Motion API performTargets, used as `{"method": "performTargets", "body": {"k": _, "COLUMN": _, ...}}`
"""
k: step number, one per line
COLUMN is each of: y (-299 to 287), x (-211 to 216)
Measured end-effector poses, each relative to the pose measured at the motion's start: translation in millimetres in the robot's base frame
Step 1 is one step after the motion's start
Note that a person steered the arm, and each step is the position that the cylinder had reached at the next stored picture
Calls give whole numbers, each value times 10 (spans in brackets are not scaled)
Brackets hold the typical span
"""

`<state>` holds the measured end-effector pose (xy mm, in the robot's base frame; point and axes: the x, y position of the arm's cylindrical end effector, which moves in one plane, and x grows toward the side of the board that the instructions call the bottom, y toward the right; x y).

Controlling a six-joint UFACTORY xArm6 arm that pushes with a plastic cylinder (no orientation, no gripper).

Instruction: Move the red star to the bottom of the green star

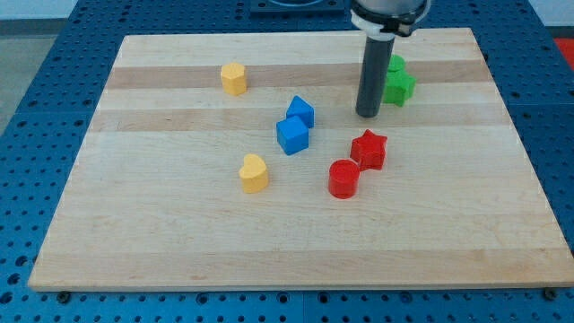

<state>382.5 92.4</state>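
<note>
Approach step: my tip (368, 115) sits at 12 o'clock of red star block (369, 149), apart, beside green star block (398, 86). No fingers on this rod. Next: get around to its 7 o'clock, push toward 1.

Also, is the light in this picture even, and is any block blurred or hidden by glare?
Camera view: the light is soft and even, with short faint shadows under the red star and the red cylinder; no strong glare on the wooden board; all blocks look sharp; the green star is partly hidden, behind the rod above my tip.
</note>
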Motion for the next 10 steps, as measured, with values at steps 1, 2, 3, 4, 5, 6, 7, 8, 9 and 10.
{"method": "performTargets", "body": {"k": 1, "y": -170, "x": 102}}
{"method": "performTargets", "body": {"k": 2, "y": -424, "x": 162}}
{"method": "performTargets", "body": {"k": 3, "y": -600, "x": 289}}
{"method": "performTargets", "body": {"k": 4, "y": -640, "x": 471}}
{"method": "performTargets", "body": {"k": 5, "y": -640, "x": 627}}
{"method": "performTargets", "body": {"k": 6, "y": -635, "x": 749}}
{"method": "performTargets", "body": {"k": 7, "y": -444, "x": 775}}
{"method": "performTargets", "body": {"k": 8, "y": -152, "x": 784}}
{"method": "performTargets", "body": {"k": 9, "y": 135, "x": 886}}
{"method": "performTargets", "body": {"k": 10, "y": 317, "x": 987}}
